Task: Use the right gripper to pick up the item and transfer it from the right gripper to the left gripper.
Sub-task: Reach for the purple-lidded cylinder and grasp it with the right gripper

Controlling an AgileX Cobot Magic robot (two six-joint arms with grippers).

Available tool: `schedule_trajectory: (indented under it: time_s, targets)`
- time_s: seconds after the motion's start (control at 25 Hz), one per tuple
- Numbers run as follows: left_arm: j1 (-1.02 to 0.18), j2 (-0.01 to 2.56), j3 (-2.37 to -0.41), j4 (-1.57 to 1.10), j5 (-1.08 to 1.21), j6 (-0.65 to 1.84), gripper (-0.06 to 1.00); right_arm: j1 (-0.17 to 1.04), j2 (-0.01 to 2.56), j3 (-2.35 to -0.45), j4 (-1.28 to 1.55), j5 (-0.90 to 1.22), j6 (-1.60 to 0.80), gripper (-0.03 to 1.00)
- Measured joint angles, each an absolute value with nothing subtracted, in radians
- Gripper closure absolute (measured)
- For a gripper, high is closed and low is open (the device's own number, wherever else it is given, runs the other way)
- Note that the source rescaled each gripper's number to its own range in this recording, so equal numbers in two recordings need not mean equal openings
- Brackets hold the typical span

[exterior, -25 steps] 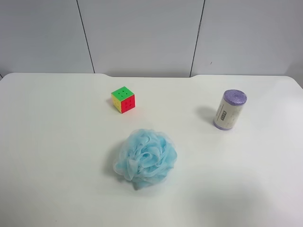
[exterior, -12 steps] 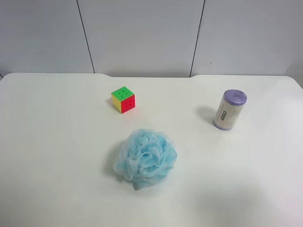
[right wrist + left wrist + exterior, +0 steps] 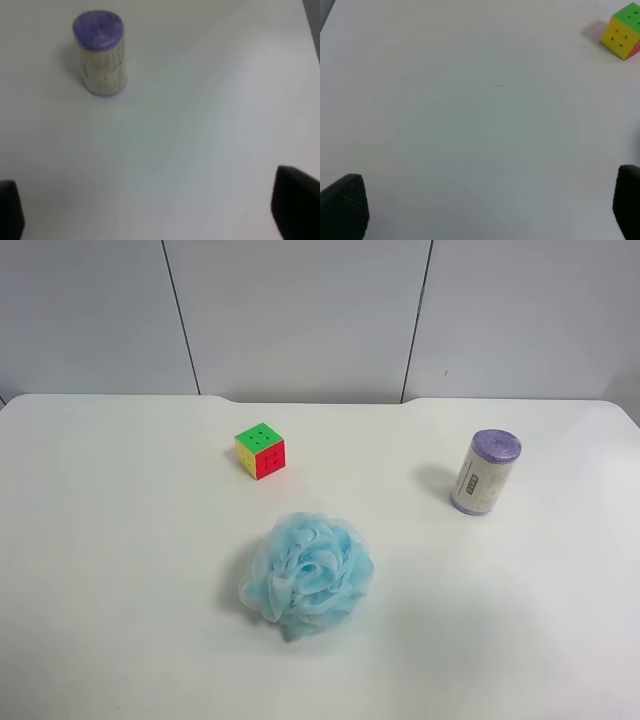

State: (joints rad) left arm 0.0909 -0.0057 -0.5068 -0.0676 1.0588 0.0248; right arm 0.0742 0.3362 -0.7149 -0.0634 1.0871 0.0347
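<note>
Task not yet begun: one item (image 3: 100, 52), a lilac-ended roll, stands upright on the counter (image 3: 100, 540) ahead of the empty, wide-spread right pincer (image 3: 155, 207), well apart from it, with pickup and handover to the equally spread, empty left pincer (image 3: 485, 205) both outstanding; also one puzzle cube (image 3: 260, 450) and one bath pouf (image 3: 307, 575).

Only the black tips of both claws show, seen from the wrists.
The right gripper (image 3: 154, 206) ends in two matte black fingertips (image 3: 296, 200), blunt and squared off, soft-edged in the blur. The left gripper (image 3: 485, 202) has the same black tips, one of them with a fine grainy, pebbled surface and a rounded upper edge.
</note>
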Motion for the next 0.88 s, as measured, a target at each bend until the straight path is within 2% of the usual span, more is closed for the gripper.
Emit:
schedule_trajectory:
  time_s: [0.88]
  targets:
    - [0.091, -0.006, -0.507, -0.068, 1.059, 0.025, -0.06, 0.074, 1.284, -1.181, 0.016, 1.106, -0.014, -0.03]
